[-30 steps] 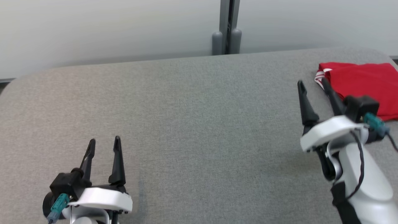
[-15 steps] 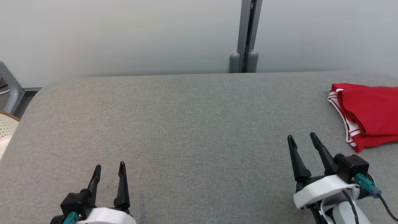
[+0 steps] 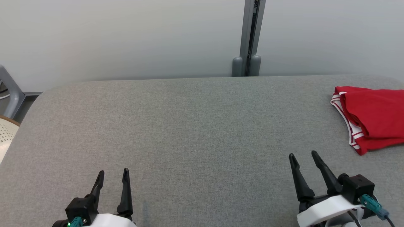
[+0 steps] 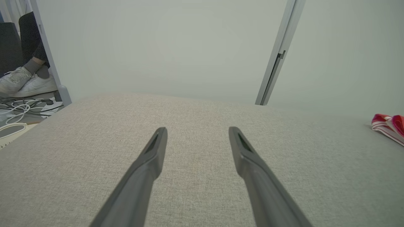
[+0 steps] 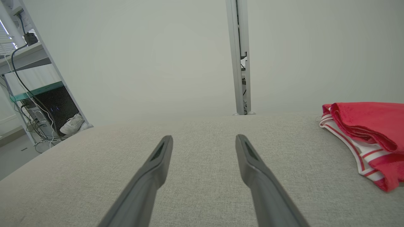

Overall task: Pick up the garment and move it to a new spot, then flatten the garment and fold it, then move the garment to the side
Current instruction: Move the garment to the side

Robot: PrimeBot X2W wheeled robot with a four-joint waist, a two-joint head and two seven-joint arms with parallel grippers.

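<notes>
The garment [image 3: 374, 116] is red with white striped trim, folded into a compact pile at the far right of the grey padded table [image 3: 195, 126]. It also lies at the right in the right wrist view [image 5: 369, 132] and at the right edge of the left wrist view [image 4: 389, 124]. My right gripper [image 3: 303, 155] stands open and empty near the front right, short of the garment and to its left. At the front left, my left gripper [image 3: 113, 172] is open with nothing between its fingers, far from the garment.
A grey post [image 3: 249, 37] rises against the pale wall behind the table. Off the table's left end are a metal frame leg [image 3: 9, 91], a pale perforated object [image 3: 6, 132], floor cables [image 4: 22, 107] and a person's white shoes [image 4: 22, 83].
The camera has tilted up, so the whole picture shifted down. My right gripper has drawn back from the garment's left edge toward the front; the garment lies free. Both grippers stayed open.
</notes>
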